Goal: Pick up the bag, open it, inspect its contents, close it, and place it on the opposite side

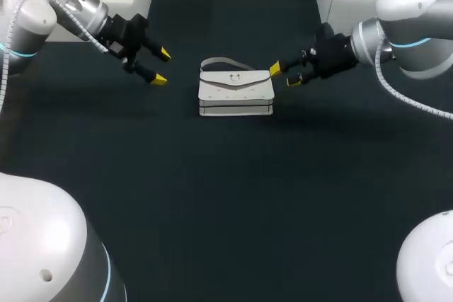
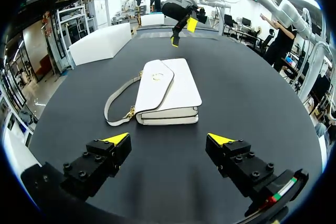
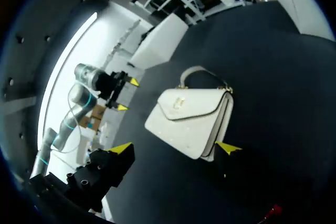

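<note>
**Hazards.** The right pincer (image 1: 284, 75) is gaping wide, with one yellow tip sitting just beside the right end of the bag (image 1: 236, 90). Whether it is touching cannot be told. A closing from there is likely to be catching only the flap's edge or one corner, and the bag would then be risking a tilt, a slide across the desk (image 1: 226, 196) or a drop on the lift. The loose strap (image 1: 225, 61) is lying behind the body and could be snagging a finger. The left pincer (image 1: 162, 66) is likewise standing wide open, holding nothing, well apart from the bag's left end. With nothing bracing that side, a push from the right would probably be shoving the bag along.

**Item.** One small white handbag, lying flat near the desk's middle between the two pincers, flap side up and flap shut.
- The flap is showing a curved lower edge and a small gold clasp (image 2: 156, 76) at its centre.
- Gold fittings are joining the strap to the body.
- Layered side edges are suggesting several compartments.
- The surface is looking smooth and fairly stiff.
</note>
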Controlling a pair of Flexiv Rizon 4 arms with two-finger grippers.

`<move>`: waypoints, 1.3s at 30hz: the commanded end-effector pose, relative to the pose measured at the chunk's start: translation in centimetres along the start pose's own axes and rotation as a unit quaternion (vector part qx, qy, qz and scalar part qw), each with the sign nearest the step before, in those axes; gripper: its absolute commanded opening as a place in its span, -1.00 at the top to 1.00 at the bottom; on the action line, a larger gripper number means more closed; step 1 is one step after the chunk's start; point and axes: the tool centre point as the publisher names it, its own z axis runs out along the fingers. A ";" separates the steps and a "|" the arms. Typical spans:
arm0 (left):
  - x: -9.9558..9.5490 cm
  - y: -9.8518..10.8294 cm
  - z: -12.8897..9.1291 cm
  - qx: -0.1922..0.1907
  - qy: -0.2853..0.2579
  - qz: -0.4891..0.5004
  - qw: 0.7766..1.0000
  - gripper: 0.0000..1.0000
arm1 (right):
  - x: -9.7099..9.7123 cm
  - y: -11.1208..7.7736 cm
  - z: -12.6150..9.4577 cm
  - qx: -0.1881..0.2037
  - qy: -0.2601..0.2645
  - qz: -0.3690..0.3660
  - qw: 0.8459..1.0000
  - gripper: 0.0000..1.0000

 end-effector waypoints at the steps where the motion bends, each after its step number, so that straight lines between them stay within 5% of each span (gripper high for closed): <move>1: -0.1 0.1 0.1 0.002 0.000 0.000 1.000 -1.00 | 0.3 0.3 -0.2 0.036 -0.103 -0.057 0.992 -1.00; 12: -0.2 -2.1 -0.3 0.001 0.006 0.045 0.999 -1.00 | 1.1 0.3 0.0 0.083 -0.165 -0.200 0.962 -1.00; 22: -0.3 -4.3 -0.4 -0.001 -0.011 0.123 0.992 -1.00 | 1.8 -0.8 0.4 0.065 -0.232 -0.323 0.915 -1.00; 27: -0.4 -4.9 -0.1 -0.005 -0.018 0.150 0.989 -1.00 | 2.0 -1.4 0.7 0.038 -0.318 -0.405 0.856 -1.00; 39: -0.8 -5.7 -0.2 -0.020 -0.023 0.176 0.984 -1.00 | 2.0 -1.4 0.7 0.038 -0.318 -0.405 0.856 -1.00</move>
